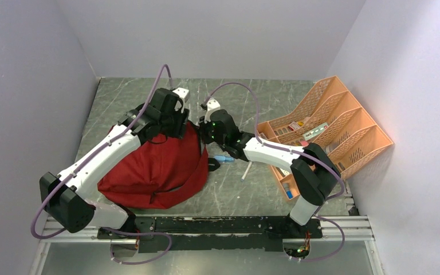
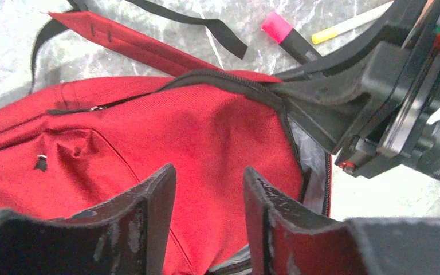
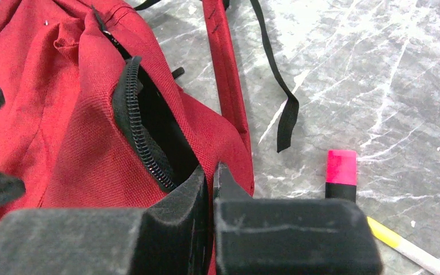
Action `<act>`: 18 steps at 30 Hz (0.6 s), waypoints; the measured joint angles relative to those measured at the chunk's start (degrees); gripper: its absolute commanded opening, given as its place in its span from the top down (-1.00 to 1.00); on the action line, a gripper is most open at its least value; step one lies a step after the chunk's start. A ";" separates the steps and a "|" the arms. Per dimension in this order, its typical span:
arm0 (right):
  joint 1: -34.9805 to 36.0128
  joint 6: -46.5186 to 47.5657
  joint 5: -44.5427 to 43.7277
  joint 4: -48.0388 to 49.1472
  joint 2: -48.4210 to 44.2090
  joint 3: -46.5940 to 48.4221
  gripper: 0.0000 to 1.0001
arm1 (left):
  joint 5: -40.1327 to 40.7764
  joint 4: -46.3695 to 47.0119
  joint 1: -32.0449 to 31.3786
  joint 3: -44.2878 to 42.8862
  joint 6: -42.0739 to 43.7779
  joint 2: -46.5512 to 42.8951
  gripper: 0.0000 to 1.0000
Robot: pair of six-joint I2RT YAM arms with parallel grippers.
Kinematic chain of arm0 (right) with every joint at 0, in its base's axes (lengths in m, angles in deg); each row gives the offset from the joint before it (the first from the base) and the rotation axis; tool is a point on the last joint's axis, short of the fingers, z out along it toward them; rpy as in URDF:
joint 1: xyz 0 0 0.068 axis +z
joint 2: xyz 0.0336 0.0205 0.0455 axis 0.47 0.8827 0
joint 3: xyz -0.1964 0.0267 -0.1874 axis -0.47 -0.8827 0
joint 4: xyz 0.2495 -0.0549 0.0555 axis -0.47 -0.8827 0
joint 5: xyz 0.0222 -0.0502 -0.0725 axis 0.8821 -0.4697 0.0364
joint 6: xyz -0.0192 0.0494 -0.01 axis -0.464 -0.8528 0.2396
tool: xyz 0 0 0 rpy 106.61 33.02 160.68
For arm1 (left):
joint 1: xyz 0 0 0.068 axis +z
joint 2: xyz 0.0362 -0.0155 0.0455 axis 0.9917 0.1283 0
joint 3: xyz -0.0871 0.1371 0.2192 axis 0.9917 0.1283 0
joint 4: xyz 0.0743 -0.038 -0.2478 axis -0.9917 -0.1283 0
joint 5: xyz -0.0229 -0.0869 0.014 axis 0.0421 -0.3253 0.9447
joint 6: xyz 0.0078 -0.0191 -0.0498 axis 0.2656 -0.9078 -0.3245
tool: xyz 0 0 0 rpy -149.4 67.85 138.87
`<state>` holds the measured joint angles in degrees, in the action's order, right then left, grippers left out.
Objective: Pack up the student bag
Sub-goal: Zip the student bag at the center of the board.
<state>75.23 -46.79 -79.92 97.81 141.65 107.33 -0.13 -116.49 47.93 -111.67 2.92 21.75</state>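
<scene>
Both arms stretch forward to the student bag [image 1: 154, 172] lying left on the table [image 1: 252, 192]. The right gripper [image 3: 212, 177] is pinched on its zipper rim [image 3: 143, 143]; the left gripper [image 2: 209, 189] hangs over the fabric, jaws apart.

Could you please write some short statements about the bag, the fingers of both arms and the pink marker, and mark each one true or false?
1. The bag lies on the table, left of the organiser. True.
2. The left fingers are clamped on a black strap. False: they stand apart above the red fabric and hold nothing.
3. The right fingers are shut on the bag's zipper edge. True.
4. The marker is inside the bag. False: it lies on the table beside the bag.
</scene>
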 measured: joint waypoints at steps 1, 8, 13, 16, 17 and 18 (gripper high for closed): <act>-0.15 -0.39 0.04 -0.04 -0.02 0.00 1.00 | -0.42 0.22 0.00 0.50 -0.13 -0.15 -0.11; -0.92 -3.15 0.92 -0.74 -0.04 0.13 1.00 | -0.96 0.90 0.00 3.34 -1.33 -2.71 -0.19; -1.03 -4.17 1.51 -1.18 -0.04 0.76 1.00 | 0.68 1.01 0.00 6.14 -2.71 -6.10 -0.18; -1.44 -4.33 2.27 -2.01 -0.04 1.55 1.00 | 2.64 0.68 0.00 8.33 -4.11 -8.83 -0.18; -1.79 -4.31 2.62 -2.64 0.02 2.25 1.00 | 3.34 0.44 0.00 9.07 -4.59 -9.97 -0.19; -2.10 -4.28 2.95 -3.04 0.17 3.08 1.00 | 3.93 0.11 0.00 9.62 -5.03 -10.93 -0.19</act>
<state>73.14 -51.07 -76.97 94.77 141.83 110.41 3.80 -116.38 47.93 -102.06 -2.10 10.82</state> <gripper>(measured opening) 0.047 0.592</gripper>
